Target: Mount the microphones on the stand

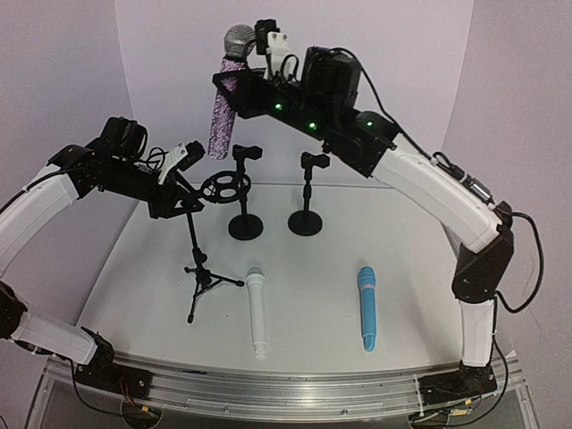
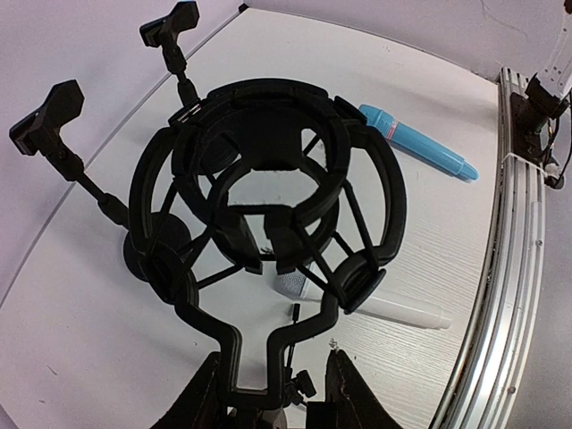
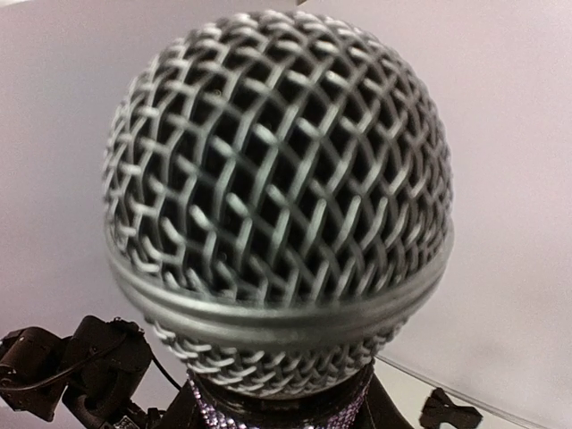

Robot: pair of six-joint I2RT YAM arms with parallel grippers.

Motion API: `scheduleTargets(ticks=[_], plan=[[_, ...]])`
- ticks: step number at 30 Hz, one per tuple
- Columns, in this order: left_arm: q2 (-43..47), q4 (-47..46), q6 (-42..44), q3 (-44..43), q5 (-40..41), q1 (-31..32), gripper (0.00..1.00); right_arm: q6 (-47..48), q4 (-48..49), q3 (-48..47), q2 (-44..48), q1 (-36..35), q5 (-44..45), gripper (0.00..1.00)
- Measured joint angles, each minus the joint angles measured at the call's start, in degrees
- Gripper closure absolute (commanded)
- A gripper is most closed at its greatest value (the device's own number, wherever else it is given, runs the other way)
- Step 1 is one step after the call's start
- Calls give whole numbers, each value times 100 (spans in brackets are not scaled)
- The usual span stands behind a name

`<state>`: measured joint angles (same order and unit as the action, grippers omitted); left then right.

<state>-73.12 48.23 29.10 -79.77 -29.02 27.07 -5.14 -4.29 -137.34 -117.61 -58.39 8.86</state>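
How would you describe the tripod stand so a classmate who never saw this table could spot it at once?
On the left half of the white table, just left of the lying white microphone, stands the tripod stand, held near its top by the left gripper. Unlike the two round-based stands farther back, it has three splayed legs and a ring-shaped shock mount, not a clip.

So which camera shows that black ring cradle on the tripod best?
The left wrist view: the ring cradle fills it, rings and straps clear. The top view shows it small, side-on; the right wrist view doesn't clearly show it.
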Motion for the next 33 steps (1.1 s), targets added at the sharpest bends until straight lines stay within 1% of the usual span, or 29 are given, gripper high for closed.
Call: scheduleTargets(ticks=[4, 12, 18, 26, 33], plan=[[3, 21, 4, 0, -2, -6, 100, 245, -21, -90, -354, -155, -77, 100], [9, 35, 4, 2, -55, -11, 100, 541, -101, -32, -368, -172, -2, 100], [9, 44, 0, 2, -96, -11, 100, 790, -308, 17, -368, -177, 230, 100], [9, 40, -8, 4, -94, -11, 100, 790, -535, 35, -286, -177, 395, 100], [9, 17, -44, 13, -83, -11, 100, 559, -755, 50, -200, -177, 422, 100]])
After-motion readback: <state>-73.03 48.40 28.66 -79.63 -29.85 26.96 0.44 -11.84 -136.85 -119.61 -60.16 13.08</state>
